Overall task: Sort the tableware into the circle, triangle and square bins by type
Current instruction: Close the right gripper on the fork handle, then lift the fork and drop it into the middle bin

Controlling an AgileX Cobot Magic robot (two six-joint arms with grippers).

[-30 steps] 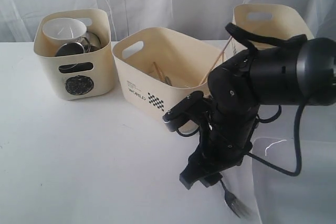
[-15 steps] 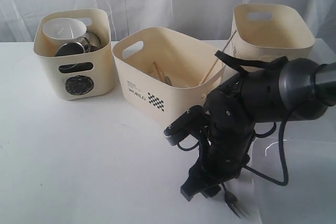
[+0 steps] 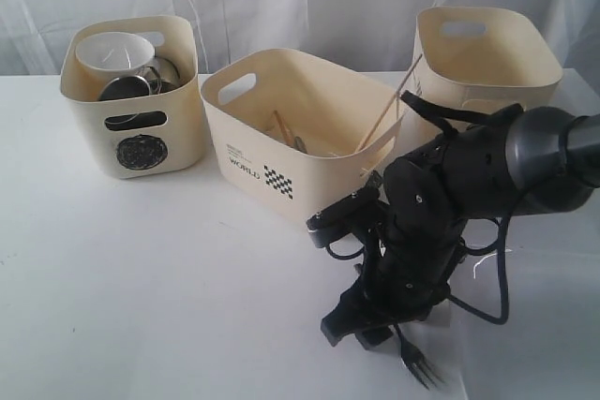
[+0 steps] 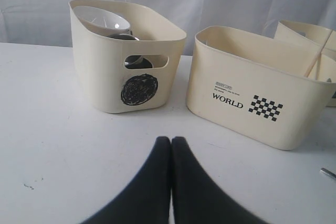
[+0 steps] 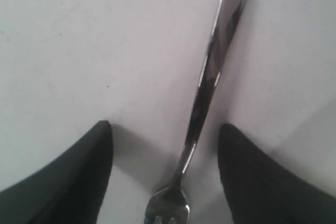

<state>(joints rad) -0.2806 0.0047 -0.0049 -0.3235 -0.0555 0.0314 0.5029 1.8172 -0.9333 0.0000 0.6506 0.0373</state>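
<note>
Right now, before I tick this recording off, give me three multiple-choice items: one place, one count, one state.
1. The fork lies: A in the circle-marked bin; B on the table, straddled by the right gripper; C across a bin rim.
2. Cream bins in the exterior view: A two; B four; C three.
3. The left gripper is: A shut, empty; B open; C shut on a spoon.
Key: B, handle runs between the open fingers; C, three stand there; A, fingers meet, nothing between.
</note>
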